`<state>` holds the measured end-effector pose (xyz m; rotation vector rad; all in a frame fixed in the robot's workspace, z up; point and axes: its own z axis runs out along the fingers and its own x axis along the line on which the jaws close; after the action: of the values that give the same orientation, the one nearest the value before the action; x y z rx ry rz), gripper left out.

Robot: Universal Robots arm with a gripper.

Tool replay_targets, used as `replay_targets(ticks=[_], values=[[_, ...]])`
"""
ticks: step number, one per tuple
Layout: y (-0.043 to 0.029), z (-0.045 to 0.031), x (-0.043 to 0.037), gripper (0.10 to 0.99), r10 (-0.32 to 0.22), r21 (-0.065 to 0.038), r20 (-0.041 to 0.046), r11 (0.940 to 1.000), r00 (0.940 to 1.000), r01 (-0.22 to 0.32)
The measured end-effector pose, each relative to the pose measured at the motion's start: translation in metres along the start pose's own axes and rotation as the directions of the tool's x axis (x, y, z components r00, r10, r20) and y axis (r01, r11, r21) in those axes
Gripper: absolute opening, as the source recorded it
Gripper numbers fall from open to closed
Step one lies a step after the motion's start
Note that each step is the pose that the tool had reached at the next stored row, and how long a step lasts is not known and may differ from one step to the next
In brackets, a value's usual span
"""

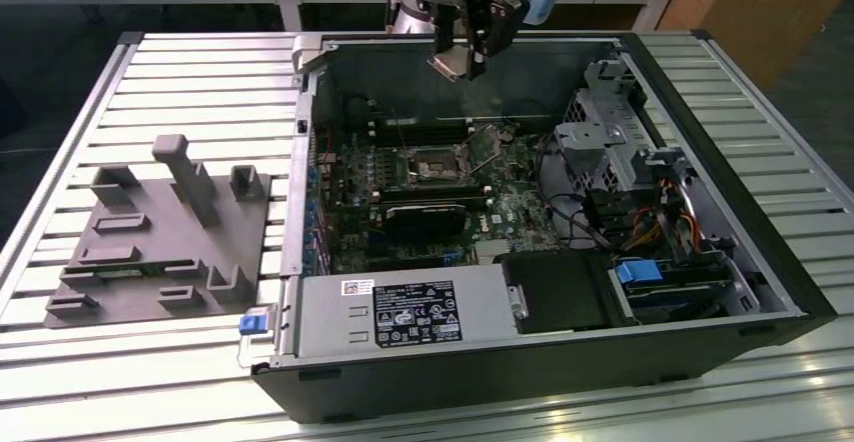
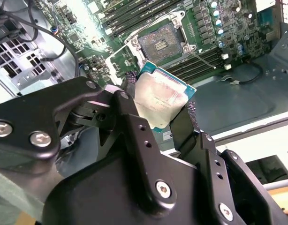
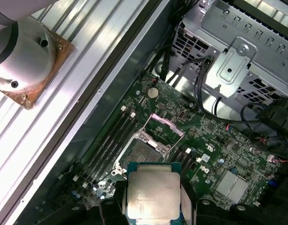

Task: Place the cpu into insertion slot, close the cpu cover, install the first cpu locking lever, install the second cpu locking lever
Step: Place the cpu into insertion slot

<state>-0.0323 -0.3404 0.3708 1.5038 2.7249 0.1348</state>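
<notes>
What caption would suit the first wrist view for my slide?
End effector holding the cpu above the open insertion slot, cpu cover raised.

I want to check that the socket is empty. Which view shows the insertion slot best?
The second wrist view: the insertion slot lies whole and unobstructed. The first wrist view shows the slot obliquely, next to the held cpu; the exterior view shows it far off.

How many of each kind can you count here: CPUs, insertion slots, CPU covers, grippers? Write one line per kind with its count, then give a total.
cpu, held by the gripper: 1
insertion slot, empty: 1
cpu cover, raised: 1
gripper: 1
Total: 4
</notes>
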Motion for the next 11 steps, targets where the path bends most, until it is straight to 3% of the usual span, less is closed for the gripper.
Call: replay_targets(ticks=[11], values=[[0.0001,0.0003,0.0002,0.541,0.086,-0.002,0.0081,0.9963,0.9963,-0.086]])
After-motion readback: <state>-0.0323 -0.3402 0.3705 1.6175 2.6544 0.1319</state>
